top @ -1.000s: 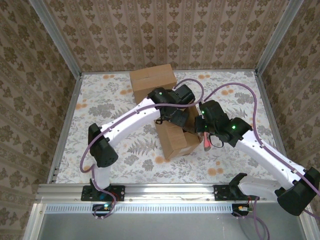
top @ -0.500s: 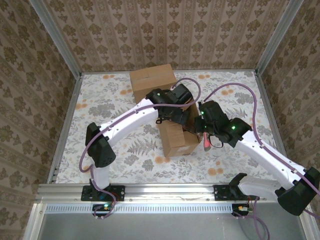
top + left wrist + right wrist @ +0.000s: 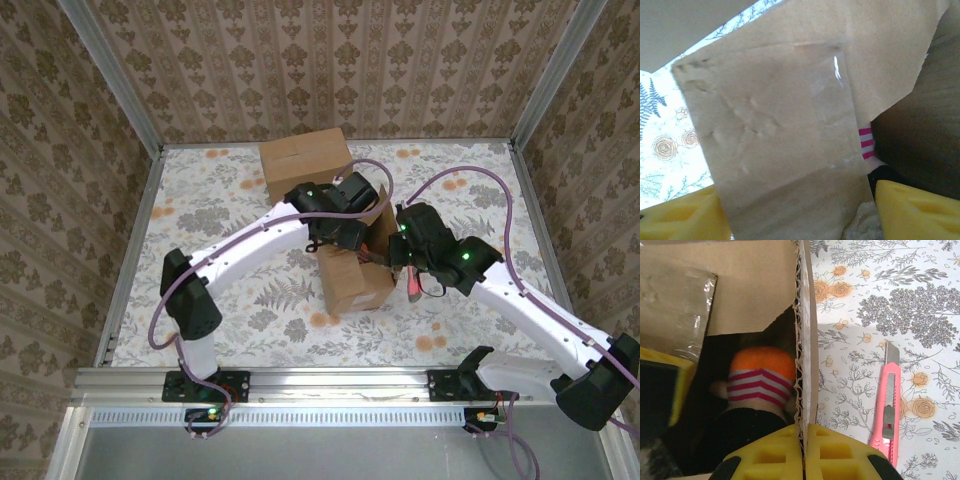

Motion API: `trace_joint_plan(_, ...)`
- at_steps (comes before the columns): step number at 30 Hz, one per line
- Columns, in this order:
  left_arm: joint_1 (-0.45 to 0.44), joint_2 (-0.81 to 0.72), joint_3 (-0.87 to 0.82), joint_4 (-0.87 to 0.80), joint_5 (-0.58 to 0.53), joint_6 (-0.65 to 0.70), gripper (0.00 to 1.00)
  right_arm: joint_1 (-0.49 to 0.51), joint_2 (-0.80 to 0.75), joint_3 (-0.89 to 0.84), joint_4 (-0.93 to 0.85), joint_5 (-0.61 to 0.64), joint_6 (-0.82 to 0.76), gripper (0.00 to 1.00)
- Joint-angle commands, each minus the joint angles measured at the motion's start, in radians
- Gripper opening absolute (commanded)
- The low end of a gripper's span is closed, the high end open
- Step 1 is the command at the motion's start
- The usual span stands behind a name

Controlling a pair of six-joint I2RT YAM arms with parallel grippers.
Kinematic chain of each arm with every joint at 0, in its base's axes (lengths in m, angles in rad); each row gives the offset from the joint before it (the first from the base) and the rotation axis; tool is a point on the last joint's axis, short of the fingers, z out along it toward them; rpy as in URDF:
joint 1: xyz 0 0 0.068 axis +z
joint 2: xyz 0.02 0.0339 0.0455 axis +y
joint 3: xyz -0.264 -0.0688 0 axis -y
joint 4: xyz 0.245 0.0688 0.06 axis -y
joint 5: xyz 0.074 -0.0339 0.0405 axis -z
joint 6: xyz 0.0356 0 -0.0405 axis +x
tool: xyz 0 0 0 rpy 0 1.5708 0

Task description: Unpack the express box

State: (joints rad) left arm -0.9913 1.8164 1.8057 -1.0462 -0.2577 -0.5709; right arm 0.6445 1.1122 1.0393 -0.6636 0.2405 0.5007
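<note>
Express box: brown cardboard carton [image 3: 352, 278] on the floral surface [image 3: 250, 300], flaps up, orange-topped striped soft toy [image 3: 760, 377] inside.
Knife: pink plastic utility knife [image 3: 885, 400] lying flat just beside the box.
Right pincer [image 3: 802, 442]: clenched on the box's side wall, a good anchor, so hold firm.
Left pincer [image 3: 797, 215]: yellow fingers [image 3: 912, 210] straddle the taped flap [image 3: 775, 125]; closing, not grasping yet. Fold it outward, clear of the toy.
Far box: second brown carton [image 3: 305, 160], behind.
</note>
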Motion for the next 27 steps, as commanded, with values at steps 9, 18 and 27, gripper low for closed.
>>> trace_joint_plan(9, 0.004, -0.123, -0.03, -0.059, -0.024, 0.037, 0.51, 0.006, 0.021, 0.03, -0.011, 0.067, 0.004, 0.0)
trace_joint_plan(18, 0.005, -0.159, -0.05, 0.036, 0.071, 0.043, 0.9, 0.006, 0.028, 0.034, 0.004, 0.039, 0.017, 0.0)
trace_joint_plan(27, -0.028, -0.088, -0.01, 0.056, 0.065, -0.012, 0.89, 0.013, 0.051, 0.035, 0.03, 0.014, 0.036, 0.0)
